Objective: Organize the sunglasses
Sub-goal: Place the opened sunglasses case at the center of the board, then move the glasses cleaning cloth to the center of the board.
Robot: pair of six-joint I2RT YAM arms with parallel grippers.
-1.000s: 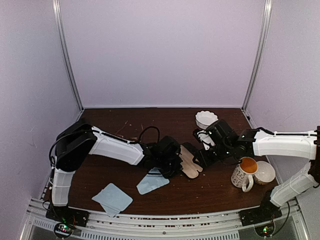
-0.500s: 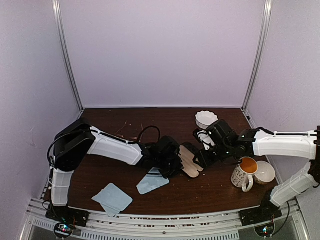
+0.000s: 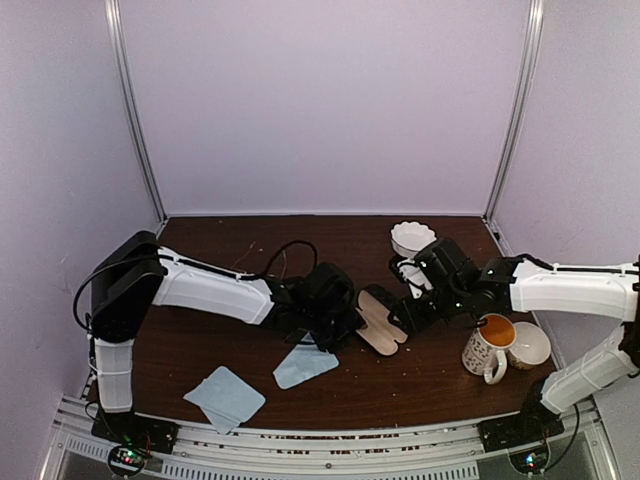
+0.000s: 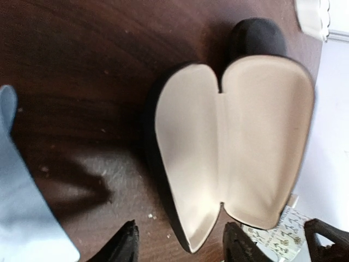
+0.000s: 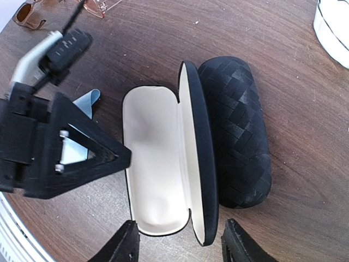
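Observation:
Two pairs of sunglasses lie at the top left edge of the right wrist view, one with brown lenses (image 5: pixel 28 13) and one with pinkish lenses in a thin coppery frame (image 5: pixel 101 6). Both are far from the grippers. An open black case with cream lining (image 3: pixel 381 325) lies flat and empty between the grippers; it also shows in the left wrist view (image 4: pixel 234 142) and the right wrist view (image 5: pixel 158 164). My left gripper (image 4: pixel 182 248) is open and empty at the case's left end. My right gripper (image 5: pixel 182 245) is open and empty at its right end.
A closed black woven case (image 5: pixel 234 131) lies against the open one. A white bowl (image 3: pixel 412 238) stands behind. A mug of orange liquid (image 3: pixel 487 345) and a small bowl (image 3: pixel 532 345) stand at the right. Two light-blue cloths (image 3: pixel 225 397) (image 3: pixel 305 365) lie near the front.
The left arm's elbow has swung left and its gripper has shifted slightly back beside the case. The right arm has barely moved. The case lies as before.

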